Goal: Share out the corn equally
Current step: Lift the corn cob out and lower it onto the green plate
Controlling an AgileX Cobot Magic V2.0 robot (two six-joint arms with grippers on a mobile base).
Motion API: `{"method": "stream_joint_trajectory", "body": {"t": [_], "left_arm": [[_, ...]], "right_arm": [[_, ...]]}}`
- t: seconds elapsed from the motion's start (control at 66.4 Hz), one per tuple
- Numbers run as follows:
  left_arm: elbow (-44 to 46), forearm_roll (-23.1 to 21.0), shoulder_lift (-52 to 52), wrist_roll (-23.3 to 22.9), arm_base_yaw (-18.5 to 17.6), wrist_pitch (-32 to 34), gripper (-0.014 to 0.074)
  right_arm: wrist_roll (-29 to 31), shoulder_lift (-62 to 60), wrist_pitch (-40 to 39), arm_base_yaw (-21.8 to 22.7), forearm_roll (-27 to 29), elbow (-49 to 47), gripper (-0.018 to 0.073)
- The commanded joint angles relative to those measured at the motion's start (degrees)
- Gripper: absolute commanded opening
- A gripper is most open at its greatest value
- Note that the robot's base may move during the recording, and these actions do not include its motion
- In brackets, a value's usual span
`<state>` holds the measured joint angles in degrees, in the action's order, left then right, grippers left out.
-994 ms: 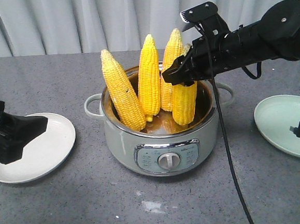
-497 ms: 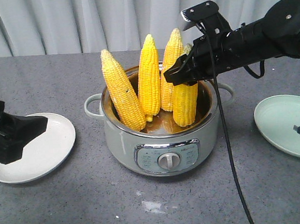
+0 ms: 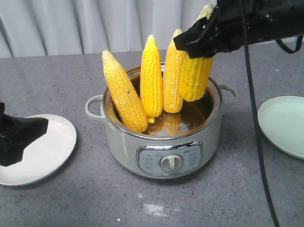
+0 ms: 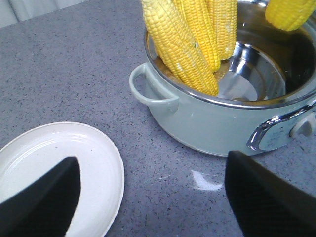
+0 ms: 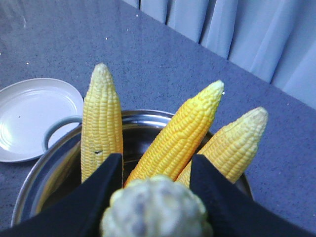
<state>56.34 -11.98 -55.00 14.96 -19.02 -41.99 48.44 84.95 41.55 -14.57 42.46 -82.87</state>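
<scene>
Exterior front-facing: shows the black right hand (image 3: 201, 38) clamped around the upper part of one bright yellow husked corn cob (image 3: 197, 81). Holds it upright over the opening of the pale green round electric pot (image 3: 164, 139), bottom end off the floor, probably to clear the rim on the way to the pale green plate (image 3: 295, 126) nearby on the grey tabletop (image 3: 70, 214). Leaves three other yellow cobs (image 3: 150, 77) leaning inside, propped by the wall. Finds the black left hand (image 3: 11, 136) spread open and empty above the white round plate (image 3: 44, 153), likely waiting its turn. Needs two cobs per plate; none delivered yet.
</scene>
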Motion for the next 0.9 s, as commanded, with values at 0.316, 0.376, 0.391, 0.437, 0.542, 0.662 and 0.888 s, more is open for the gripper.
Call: {"method": "stream_joint_trajectory", "body": {"t": [0.316, 0.376, 0.391, 0.437, 0.542, 0.662, 0.888], "left_arm": [[1.80, -0.82, 0.49, -0.19, -0.30, 3.49, 0.0580], [1.80, -0.82, 0.49, -0.19, -0.30, 3.49, 0.0580], [1.80, -0.82, 0.49, -0.19, -0.30, 3.49, 0.0580], [1.80, -0.82, 0.49, -0.19, -0.30, 3.49, 0.0580], [1.80, -0.82, 0.49, -0.19, -0.30, 3.49, 0.0580], [1.80, -0.82, 0.49, -0.19, -0.30, 3.49, 0.0580], [1.80, -0.82, 0.49, -0.19, -0.30, 3.49, 0.0580]], "right_arm": [[-17.36, -12.61, -1.21, 0.50, -17.13, -1.85, 0.0230], [-23.16, -13.57, 0.52, 0.62, -23.08, -1.85, 0.0232], [-25.15, -13.71, 1.00, 0.78, -24.41, -1.85, 0.0233], [-29.32, -13.97, 2.77, 1.43, -28.69, -1.85, 0.0235], [-36.60, -13.79, 6.75, 4.04, -36.46, -1.85, 0.0242], [-40.02, -13.05, 10.42, 9.06, -38.68, -1.85, 0.0245], [-40.44, -8.77, 16.16, 18.36, -38.14, -1.85, 0.0245]]}}
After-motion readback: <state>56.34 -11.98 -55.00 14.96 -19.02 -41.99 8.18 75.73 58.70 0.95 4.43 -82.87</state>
